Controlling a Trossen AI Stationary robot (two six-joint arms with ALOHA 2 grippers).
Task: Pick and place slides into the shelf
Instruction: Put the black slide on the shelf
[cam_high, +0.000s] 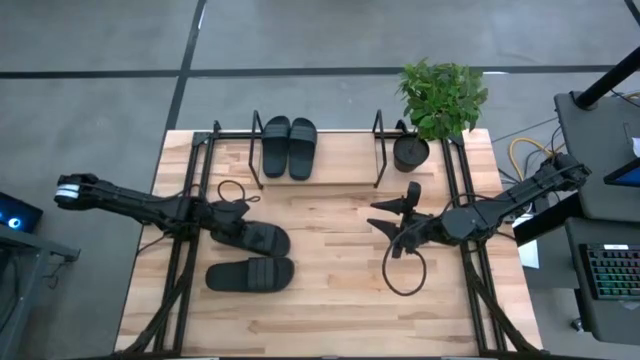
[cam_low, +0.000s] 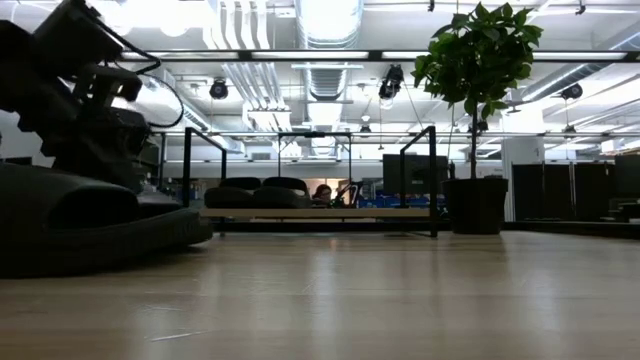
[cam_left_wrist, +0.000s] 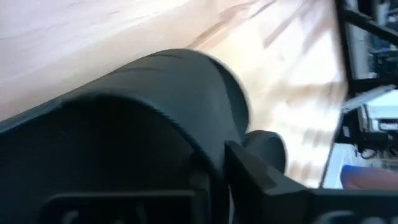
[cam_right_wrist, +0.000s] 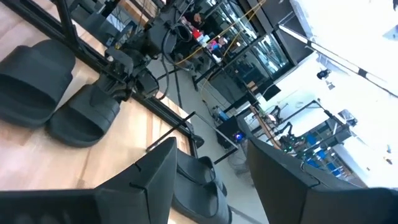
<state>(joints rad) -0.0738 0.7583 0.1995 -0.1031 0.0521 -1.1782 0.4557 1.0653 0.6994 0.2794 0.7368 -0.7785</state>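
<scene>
Two black slides (cam_high: 275, 145) (cam_high: 302, 147) lie side by side on the shelf's wooden base (cam_high: 330, 170), between its black wire uprights. Two more lie on the table: one slide (cam_high: 258, 240) at centre left and another (cam_high: 250, 275) nearer the front edge. My left gripper (cam_high: 226, 224) reaches in from the table's left and is shut on the left end of the centre-left slide (cam_right_wrist: 87, 115). My right gripper (cam_high: 400, 215) hangs open over the table's right half, well clear of every slide; its fingers frame the right wrist view (cam_right_wrist: 217, 186). My left gripper meets the slide at its left end, by the ribbed strap's edge (cam_left_wrist: 180, 124), slanting down from the table's left. One finger (cam_left_wrist: 255, 174) lies against the strap's side; the strap hides the other. The slide's sole rests flat on the table.
A potted plant (cam_high: 438, 95) in a black pot (cam_high: 410, 152) stands at the shelf's right end. A cable loop (cam_high: 405, 270) hangs under my right arm. Black frame rails (cam_high: 180, 270) (cam_high: 475, 270) run along both table sides. Bare wood lies mid-table.
</scene>
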